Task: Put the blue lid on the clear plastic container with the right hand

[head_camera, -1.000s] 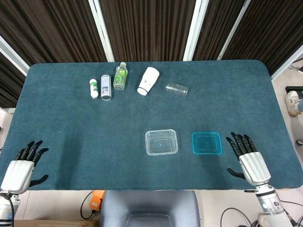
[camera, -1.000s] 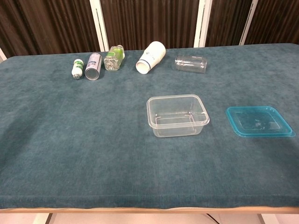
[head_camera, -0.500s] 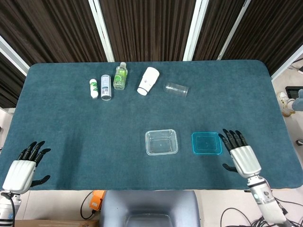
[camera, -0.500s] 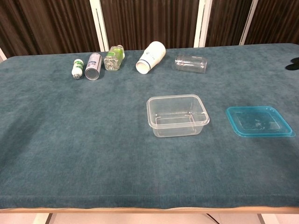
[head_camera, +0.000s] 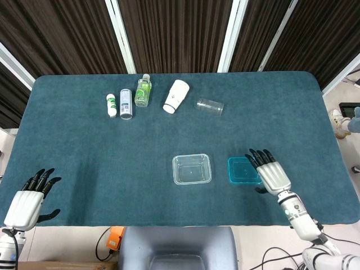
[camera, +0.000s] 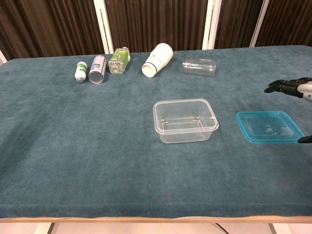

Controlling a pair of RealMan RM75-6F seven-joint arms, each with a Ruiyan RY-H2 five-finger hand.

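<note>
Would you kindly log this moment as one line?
right hand: open, over blue lid | blue lid: on table, untouched | clear plastic container: uncovered | left hand: open, idle

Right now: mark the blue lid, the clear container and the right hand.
blue lid [camera: 267,126], chest view, on its flat centre panel.
clear container [head_camera: 192,169], head view, on its bare floor.
right hand [head_camera: 271,173], head view, on the white back of the hand, above the lid's right edge.

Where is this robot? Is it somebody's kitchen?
Probably not a kitchen. It looks like a robot test room: a table covered in teal cloth, dark curtains behind it, cables on the floor, and a row of bottles and cups laid out for practice.
</note>
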